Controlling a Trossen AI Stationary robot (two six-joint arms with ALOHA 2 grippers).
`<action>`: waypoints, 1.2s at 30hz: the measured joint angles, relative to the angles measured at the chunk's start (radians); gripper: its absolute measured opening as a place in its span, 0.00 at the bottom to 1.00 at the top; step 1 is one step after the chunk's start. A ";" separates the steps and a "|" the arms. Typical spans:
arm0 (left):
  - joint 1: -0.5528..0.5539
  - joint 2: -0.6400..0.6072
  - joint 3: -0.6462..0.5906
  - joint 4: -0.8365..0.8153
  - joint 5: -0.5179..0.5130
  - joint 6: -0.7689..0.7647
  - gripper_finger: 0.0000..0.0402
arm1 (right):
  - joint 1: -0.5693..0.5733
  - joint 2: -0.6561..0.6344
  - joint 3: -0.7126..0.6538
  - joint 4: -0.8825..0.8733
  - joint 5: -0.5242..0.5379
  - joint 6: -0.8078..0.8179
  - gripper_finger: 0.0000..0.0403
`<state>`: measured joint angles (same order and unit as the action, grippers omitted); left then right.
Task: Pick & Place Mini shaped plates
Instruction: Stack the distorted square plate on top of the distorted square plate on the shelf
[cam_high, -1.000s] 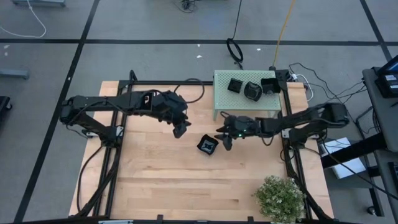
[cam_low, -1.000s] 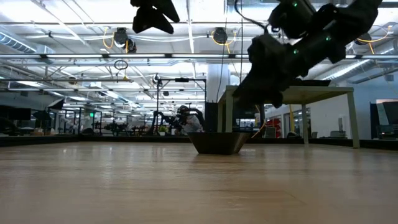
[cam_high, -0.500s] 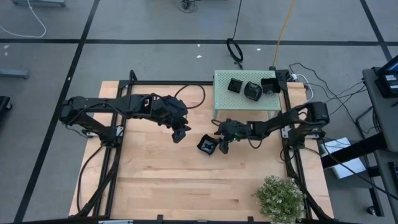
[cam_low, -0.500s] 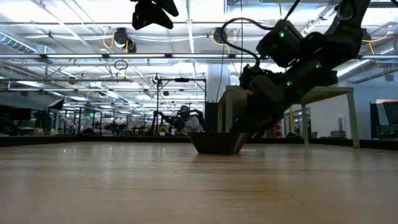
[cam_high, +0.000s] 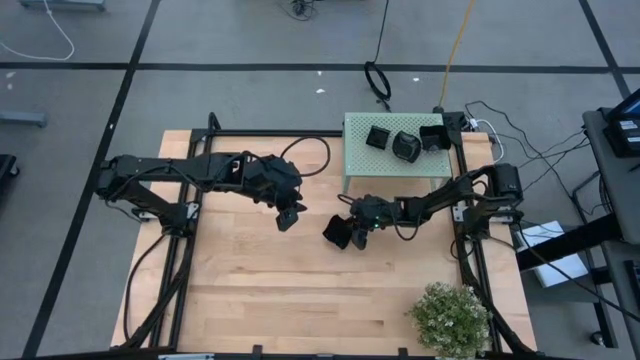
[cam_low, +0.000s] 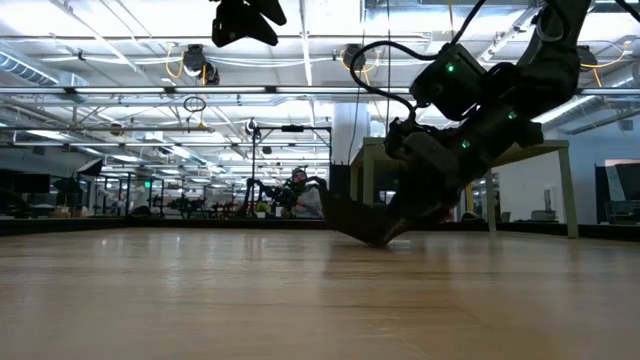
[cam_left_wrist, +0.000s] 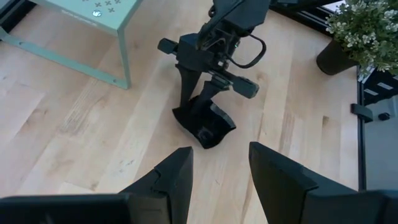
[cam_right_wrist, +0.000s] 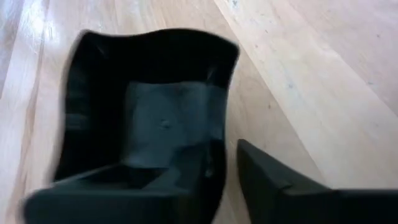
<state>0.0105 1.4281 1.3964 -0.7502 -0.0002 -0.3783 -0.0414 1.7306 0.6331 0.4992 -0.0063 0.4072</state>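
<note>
Plate: the small black dish (cam_high: 336, 232) sits tipped up on one edge on the wooden table (cam_high: 250, 300).
Right gripper (cam_high: 352, 236): pinching the dish's wall.
Left gripper (cam_high: 286, 217): open, waiting nearby.
Tip: hold tight, lift slowly.

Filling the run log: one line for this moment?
right tool: pinching wall of tilted black plate | left tool: open, raised | three plates on green table

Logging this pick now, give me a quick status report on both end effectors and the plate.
Right end effector clamped on black plate's rim, plate tilted. Left end effector open, above, clear. Green table nearby.
</note>
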 joint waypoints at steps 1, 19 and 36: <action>0.000 0.000 0.000 0.000 0.000 0.000 0.40 | 0.000 -0.001 0.000 0.000 -0.001 0.002 0.20; 0.001 0.000 0.000 0.000 -0.001 0.003 0.40 | -0.013 -0.594 0.000 -0.188 0.022 0.034 0.00; 0.003 0.000 0.000 0.116 -0.106 0.013 0.40 | -0.311 -1.080 0.257 -1.065 0.662 -0.058 0.00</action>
<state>0.0135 1.4281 1.3964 -0.6339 -0.1061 -0.3652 -0.3528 0.6502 0.8906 -0.5659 0.6554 0.3496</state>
